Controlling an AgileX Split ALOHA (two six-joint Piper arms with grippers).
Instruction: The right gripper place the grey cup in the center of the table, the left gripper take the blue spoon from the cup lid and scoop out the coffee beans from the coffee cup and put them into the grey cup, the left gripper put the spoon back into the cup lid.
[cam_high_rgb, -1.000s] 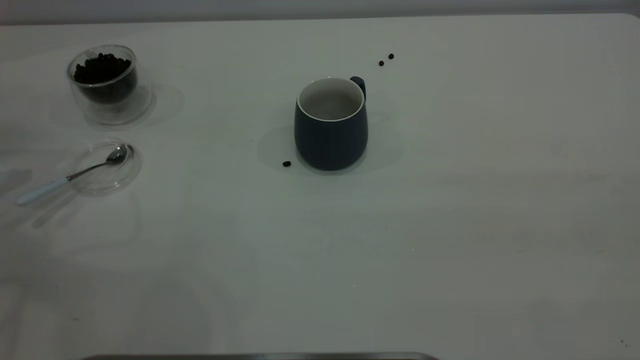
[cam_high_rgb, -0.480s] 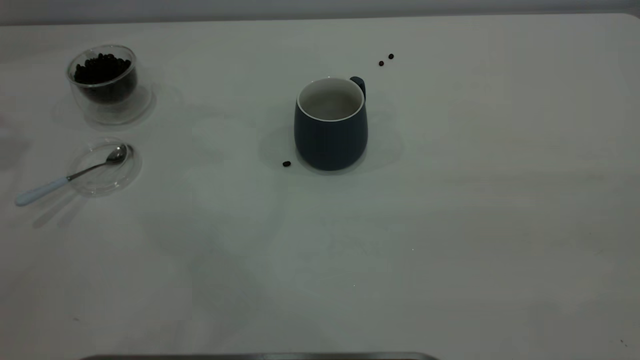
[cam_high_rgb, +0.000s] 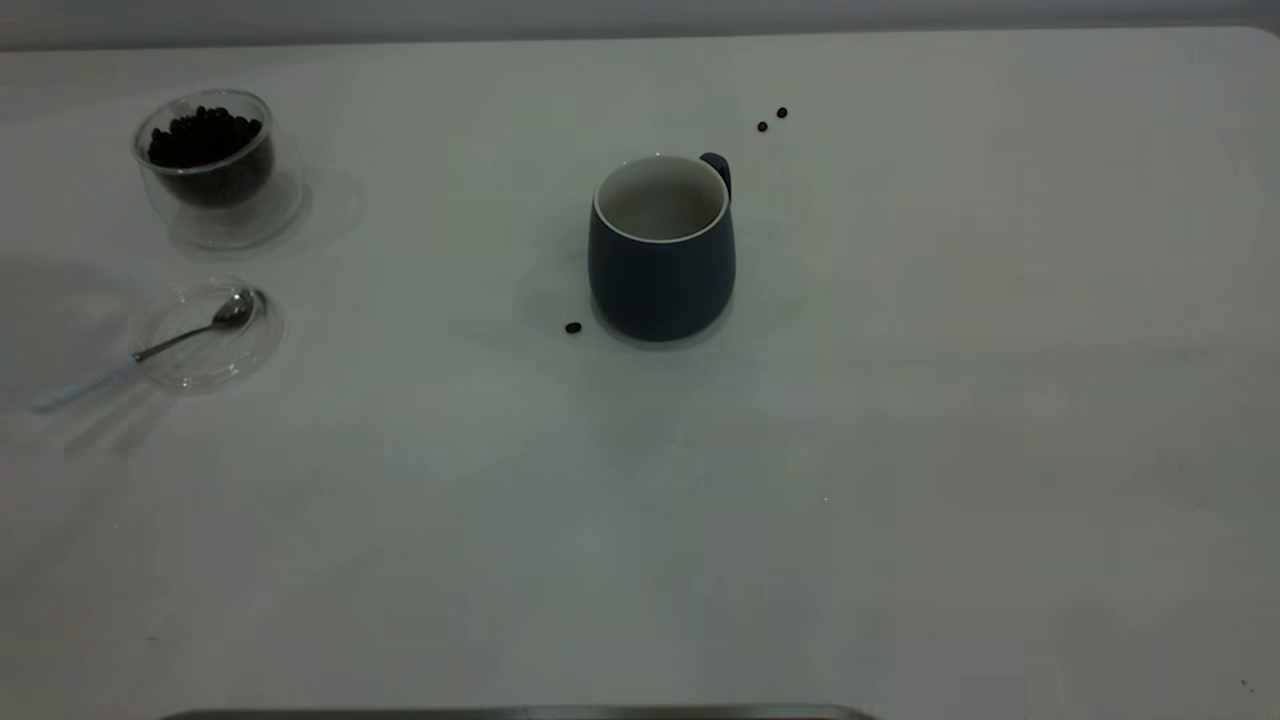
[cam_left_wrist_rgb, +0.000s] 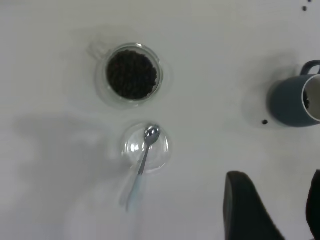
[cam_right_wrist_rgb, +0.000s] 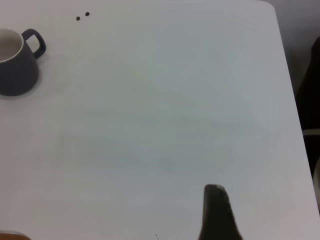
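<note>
Grey cup (cam_high_rgb: 661, 247) already mid tabletop (cam_high_rgb: 900, 450), so step one done. Blue spoon (cam_left_wrist_rgb: 144, 160) sits untouched in cup lid (cam_left_wrist_rgb: 161, 156). Left tool (cam_left_wrist_rgb: 272, 210) hovers high nearby, jaws apart, empty. Right tool (cam_right_wrist_rgb: 218, 212) parked off to right, can't tell its jaws. Scooping all left.

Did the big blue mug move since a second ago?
No. The grey cup sits in the same spot, with the lone coffee bean beside its base exactly as before.

The table (cam_high_rgb: 900, 450) carries the grey cup (cam_high_rgb: 662, 260), coffee cup (cam_high_rgb: 215, 165), cup lid (cam_high_rgb: 205, 335) and stray coffee beans (cam_high_rgb: 573, 327).

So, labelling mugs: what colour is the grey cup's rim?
White rim on the grey cup; exterior view shows it best.
</note>
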